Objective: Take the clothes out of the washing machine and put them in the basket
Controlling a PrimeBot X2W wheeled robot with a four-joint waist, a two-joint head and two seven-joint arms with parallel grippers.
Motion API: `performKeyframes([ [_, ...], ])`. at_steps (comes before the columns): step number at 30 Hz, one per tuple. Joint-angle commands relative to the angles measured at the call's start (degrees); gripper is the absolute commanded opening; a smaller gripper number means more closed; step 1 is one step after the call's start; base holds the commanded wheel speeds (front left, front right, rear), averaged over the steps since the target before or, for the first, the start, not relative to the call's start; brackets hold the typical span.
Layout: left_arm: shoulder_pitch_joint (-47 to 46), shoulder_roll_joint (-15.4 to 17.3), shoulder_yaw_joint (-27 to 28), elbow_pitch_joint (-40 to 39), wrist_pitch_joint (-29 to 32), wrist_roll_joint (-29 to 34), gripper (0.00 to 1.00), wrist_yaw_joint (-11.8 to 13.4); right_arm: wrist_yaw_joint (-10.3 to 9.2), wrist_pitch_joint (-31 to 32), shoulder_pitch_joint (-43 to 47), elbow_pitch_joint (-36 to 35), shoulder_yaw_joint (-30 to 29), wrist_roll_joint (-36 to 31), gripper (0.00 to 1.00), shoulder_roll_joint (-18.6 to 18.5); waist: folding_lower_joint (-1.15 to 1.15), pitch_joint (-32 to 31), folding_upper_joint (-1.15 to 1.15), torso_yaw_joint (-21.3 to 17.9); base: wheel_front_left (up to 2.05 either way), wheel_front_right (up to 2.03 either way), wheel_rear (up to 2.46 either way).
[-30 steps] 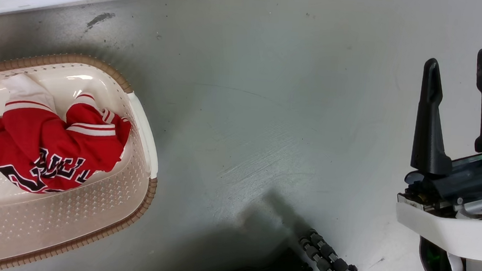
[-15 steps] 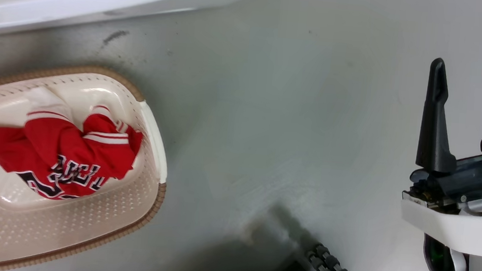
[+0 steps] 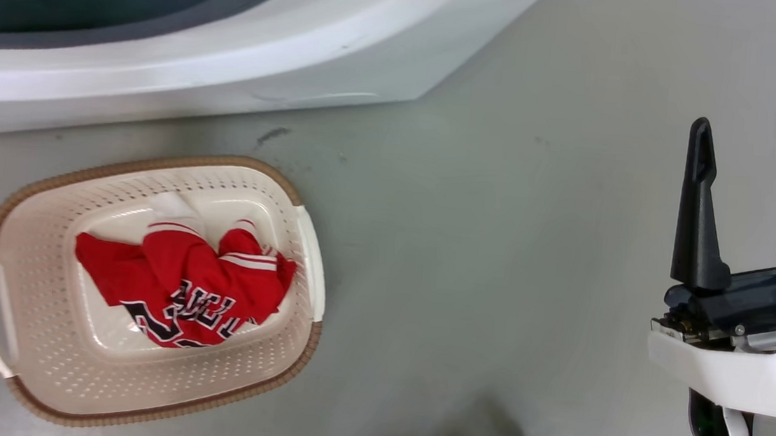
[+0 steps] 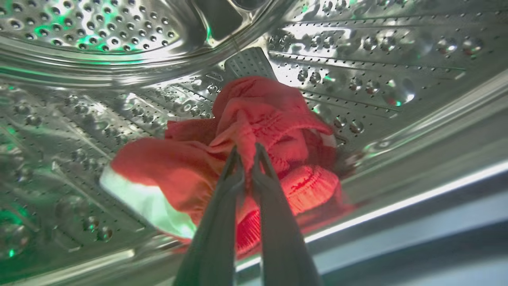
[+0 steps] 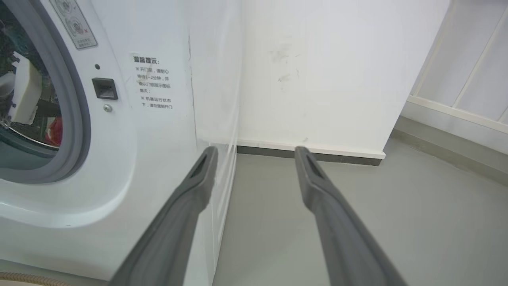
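Left end effector (image 4: 246,150) is inside the drum (image 4: 357,51) of the washing machine (image 3: 269,46). Its fingers are drawn together, pinching a fold of the red shorts (image 4: 278,115). The rest of the shorts bunches just beyond and to both sides of the tips, on the drum wall. Right end effector (image 3: 745,117) is spread apart and empty above the floor (image 3: 497,256). Jersey (image 3: 214,280) lies in the basket (image 3: 206,374), well off to its left.

Drum's (image 4: 357,59) gleaming, mirror-bright perforated steel, the shorts (image 4: 270,115) on it soft crinkled cloth. Basket's (image 3: 135,378) smooth cream plastic, glossy inside, with a woven-look rim (image 3: 175,157), and the jersey's (image 3: 200,279) matt cloth. Floor's (image 3: 468,267) matt and scuffed, washer (image 3: 305,42) glossy white.
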Motion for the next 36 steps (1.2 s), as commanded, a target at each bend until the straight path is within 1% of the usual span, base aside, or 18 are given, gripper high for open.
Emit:
performKeyframes([
  [1, 2.1, -0.9, -0.3, 0.2, -1.9, -0.5, 0.00, -0.3, -0.04, -0.1, 0.8, 0.2, -0.2, -0.6, 1.00, 0.0, 0.01, -2.4, 0.00, 2.1, 0.00, 0.00, 0.00],
  [6, 7.3, -2.3, -0.9, 1.2, -9.1, -1.2, 0.00, -0.4, -0.04, -0.1, 2.0, 0.5, -0.7, -1.7, 1.00, 0.0, 0.01, -5.4, 0.00, 3.8, 0.00, 0.00, 0.00],
  [7, 8.3, -2.7, -0.1, 1.3, -11.0, -2.3, 0.00, -0.3, -0.04, -0.1, 2.4, 0.6, -0.8, -1.9, 1.00, 0.0, 0.01, -6.0, 0.00, 4.1, 0.00, 0.00, 0.00],
  [13, 14.4, -4.3, -0.1, 1.3, -19.5, -3.4, 0.00, -0.4, -0.04, -0.1, 4.5, 1.0, -0.7, -2.9, 1.00, 0.0, 0.01, -10.0, 0.00, 5.8, 0.00, 0.00, 0.00],
  [16, 17.6, -5.2, -0.2, 0.7, -23.3, -3.8, 0.00, -0.2, -0.04, -0.1, 5.4, 1.2, -0.8, -3.4, 1.00, 0.0, 0.01, -12.0, 0.00, 6.5, 0.00, 0.00, 0.00],
  [19, 20.6, -5.9, -0.4, -0.8, -25.8, -3.8, 0.00, 0.3, -0.04, -0.1, 6.4, 1.4, -1.2, -4.0, 1.00, 0.0, 0.01, -14.1, 0.00, 7.3, 0.00, 0.00, 0.00],
  [24, 25.6, -5.9, -1.0, -5.3, -27.6, -3.0, 0.00, 1.3, -0.04, -0.1, 8.2, 1.7, -1.3, -4.8, 1.00, 0.0, 0.01, -17.8, 0.00, 8.7, 0.00, 0.00, 0.00],
  [28, 29.6, -5.2, -0.8, -11.3, -27.9, -2.7, 0.00, 2.6, -0.04, -0.1, 9.7, 1.9, -1.5, -5.2, 1.00, 0.0, 0.01, -20.5, 0.00, 9.9, 0.00, 0.00, 0.00],
  [33, 33.9, -2.9, -0.7, -20.7, -28.0, -2.1, 0.00, 4.8, -0.04, -0.1, 11.2, 2.2, -1.5, -5.4, 1.00, 0.0, 0.01, -23.4, 0.00, 11.3, 0.00, 0.00, 0.00],
  [36, 36.6, -1.0, -0.8, -27.4, -26.9, -2.1, 0.00, 6.3, -0.04, -0.1, 12.3, 2.3, -1.7, -5.5, 1.00, 0.0, 0.01, -25.0, 0.00, 12.0, 0.00, 0.00, 0.00],
])
